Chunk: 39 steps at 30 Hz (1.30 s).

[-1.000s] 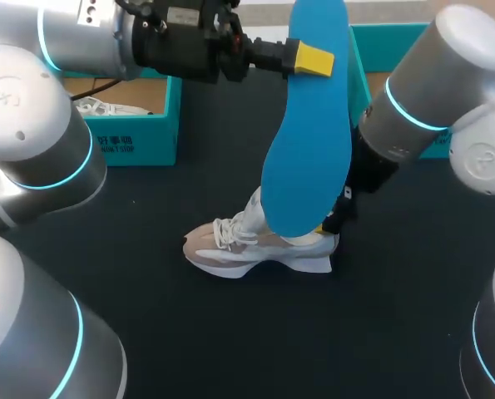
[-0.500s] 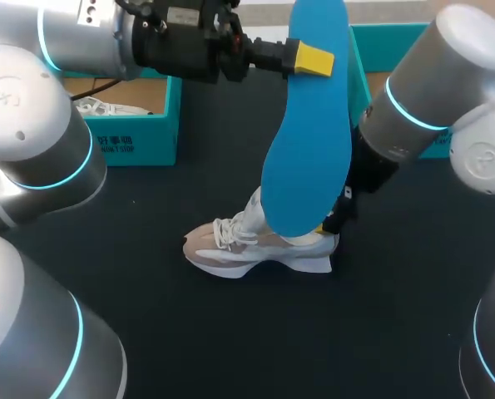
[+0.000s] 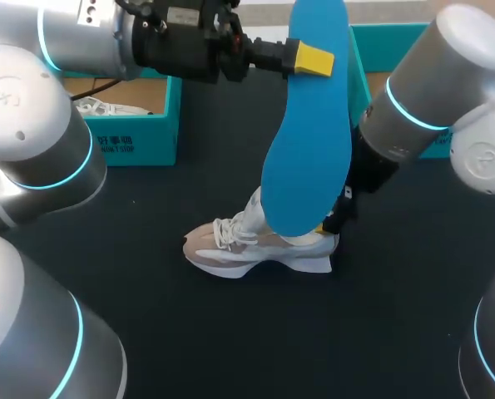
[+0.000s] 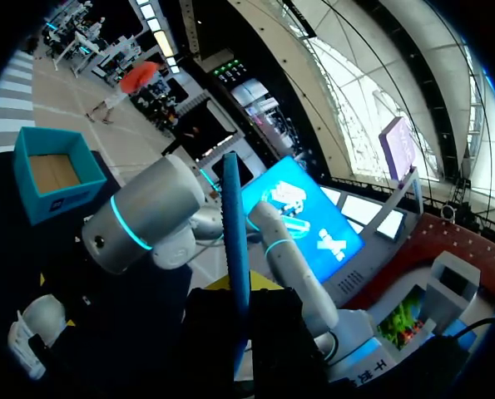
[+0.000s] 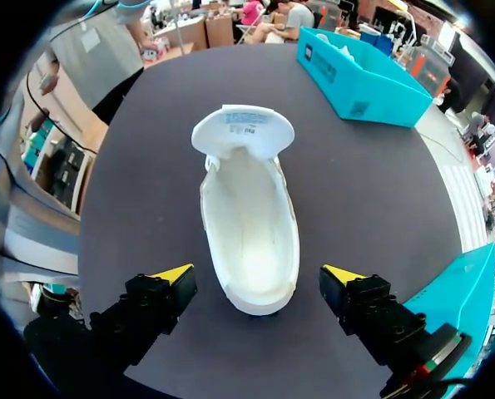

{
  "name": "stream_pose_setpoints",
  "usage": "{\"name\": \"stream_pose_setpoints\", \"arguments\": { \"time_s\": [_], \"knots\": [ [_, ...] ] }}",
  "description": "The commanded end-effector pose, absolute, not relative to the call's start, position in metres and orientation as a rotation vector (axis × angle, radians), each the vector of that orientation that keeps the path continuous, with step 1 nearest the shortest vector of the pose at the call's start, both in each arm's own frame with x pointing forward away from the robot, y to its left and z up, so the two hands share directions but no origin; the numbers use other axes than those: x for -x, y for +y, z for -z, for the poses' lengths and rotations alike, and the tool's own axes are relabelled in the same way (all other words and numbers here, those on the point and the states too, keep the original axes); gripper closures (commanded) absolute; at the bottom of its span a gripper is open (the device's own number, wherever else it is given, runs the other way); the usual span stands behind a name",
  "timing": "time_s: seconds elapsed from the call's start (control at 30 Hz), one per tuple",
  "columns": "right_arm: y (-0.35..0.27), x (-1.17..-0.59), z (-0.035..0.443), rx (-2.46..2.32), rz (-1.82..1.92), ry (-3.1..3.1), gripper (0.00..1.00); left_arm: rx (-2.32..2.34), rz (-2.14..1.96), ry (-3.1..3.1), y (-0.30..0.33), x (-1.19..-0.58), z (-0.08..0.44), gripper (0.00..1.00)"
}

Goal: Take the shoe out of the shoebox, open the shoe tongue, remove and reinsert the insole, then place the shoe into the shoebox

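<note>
Step in hand: insole out of the shoe, reinsertion not yet begun.

The left gripper (image 3: pixel 307 60) is clamped on the long blue foam insole (image 3: pixel 307 133) near its upper end. 1 yellow finger presses the near face; the other is hidden behind it. The insole hangs almost upright, well above the black table (image 3: pixel 147 291), and its lower end overlaps the shoe in the head view. In the left wrist view it shows edge-on (image 4: pixel 234 233), rising from between the fingers.

The white and beige low sneaker (image 3: pixel 259 245) stands on its sole in mid-table, outside both boxes. Its tongue is folded forward and its interior (image 5: pixel 251 224) is open and empty.

The right gripper (image 5: pixel 258 276) sits low at the heel with its 2 fingers apart, 1 either side and neither touching.

A teal cardboard shoebox (image 3: pixel 151 125) stands at the table's far left and a second teal box (image 3: pixel 372 50) at the far right.

Judgement on the next move: keep the insole still and raise the right gripper from the shoe toward it. At reinsertion, the right gripper would probably need to close on the heel to steady the shoe — otherwise the push may shove the sneaker forward.
</note>
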State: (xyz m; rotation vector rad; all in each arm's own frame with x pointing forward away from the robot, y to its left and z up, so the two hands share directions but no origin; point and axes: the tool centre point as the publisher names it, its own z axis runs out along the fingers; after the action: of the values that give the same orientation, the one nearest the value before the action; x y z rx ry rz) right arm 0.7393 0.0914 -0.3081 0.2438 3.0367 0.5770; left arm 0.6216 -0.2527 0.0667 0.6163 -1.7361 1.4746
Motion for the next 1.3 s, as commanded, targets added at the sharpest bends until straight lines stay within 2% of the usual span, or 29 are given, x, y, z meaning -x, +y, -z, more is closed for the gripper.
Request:
{"name": "stream_pose_setpoints", "arguments": {
  "time_s": [0.03,0.33,0.57,1.1,1.13,1.2,1.23,1.27,1.3],
  "knots": [
    [0.092,-0.739,0.309,-0.246,-0.571,3.035,0.0,-0.618,-1.475,-1.736,-0.253,-0.621,-0.066,1.0],
    [0.117,-0.771,0.318,-0.126,-0.607,3.037,0.0,-0.618,-1.475,-1.736,-0.253,-0.621,-0.066,1.0],
    [0.139,-0.789,0.342,-0.042,-0.472,3.129,0.0,-0.618,-1.475,-1.736,-0.253,-0.621,-0.066,1.0],
    [0.141,-0.784,0.381,-0.107,-0.411,3.101,0.0,-0.618,-1.475,-1.736,-0.253,-0.621,-0.066,1.0],
    [0.142,-0.785,0.384,-0.104,-0.413,3.106,0.05,-0.618,-1.475,-1.736,-0.253,-0.621,-0.066,1.0],
    [0.142,-0.786,0.389,-0.109,-0.415,3.118,0.25,-0.618,-1.475,-1.736,-0.253,-0.621,-0.066,1.0],
    [0.142,-0.786,0.391,-0.109,-0.417,3.13,0.53,-0.618,-1.475,-1.736,-0.253,-0.621,-0.066,1.0],
    [0.142,-0.787,0.393,-0.117,-0.419,3.137,0.58,-0.618,-1.475,-1.736,-0.253,-0.621,-0.066,1.0],
    [0.142,-0.787,0.394,-0.119,-0.421,3.139,0.69,-0.618,-1.475,-1.736,-0.253,-0.621,-0.066,1.0]
  ]
}}
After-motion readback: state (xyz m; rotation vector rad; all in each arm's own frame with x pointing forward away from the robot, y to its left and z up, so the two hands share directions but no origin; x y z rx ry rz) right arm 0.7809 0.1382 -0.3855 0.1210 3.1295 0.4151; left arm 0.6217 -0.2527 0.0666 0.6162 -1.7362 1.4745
